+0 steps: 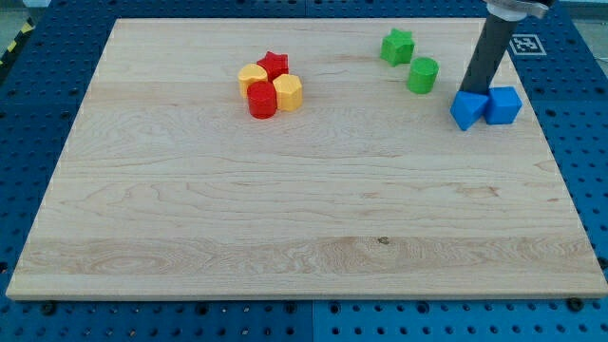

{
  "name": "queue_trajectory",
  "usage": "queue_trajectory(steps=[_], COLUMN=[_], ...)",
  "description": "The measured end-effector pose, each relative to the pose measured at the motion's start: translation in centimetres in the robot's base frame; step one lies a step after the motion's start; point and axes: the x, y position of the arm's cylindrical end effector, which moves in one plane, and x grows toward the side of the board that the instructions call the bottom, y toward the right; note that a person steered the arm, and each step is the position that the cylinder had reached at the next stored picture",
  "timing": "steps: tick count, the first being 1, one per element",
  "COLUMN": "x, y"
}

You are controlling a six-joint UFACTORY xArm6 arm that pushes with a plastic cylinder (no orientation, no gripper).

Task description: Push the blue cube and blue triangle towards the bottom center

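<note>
Touching blue triangle [465, 111]: my tip [472, 92]

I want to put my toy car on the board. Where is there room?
Room: the whole bottom half, below the red cylinder and blue blocks. Crowded: the top, around the red-yellow cluster, green blocks and my tip.

Pale wooden board [285, 218] with red-and-yellow cluster [270, 84], two green blocks [410, 60] (apart), touching blue pair [485, 106].

Board [285, 190] pale wood, visible grain, matt. Blue cube [504, 104], blue triangle [465, 111] smooth, plastic-looking. Rod [486, 59] dark, matt.
</note>
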Motion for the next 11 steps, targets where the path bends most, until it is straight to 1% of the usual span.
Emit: queue_trajectory(steps=[2, 3, 4, 5, 6, 7, 8, 10, 11], x=[0.5, -2.1, -6.5, -6.1, -3.4, -1.3, 0.2, 0.4, 0.6], y=[-1.3, -2.2, -0.9, 2.1, 6.9, 8.2, 7.0, 2.8, 1.6])
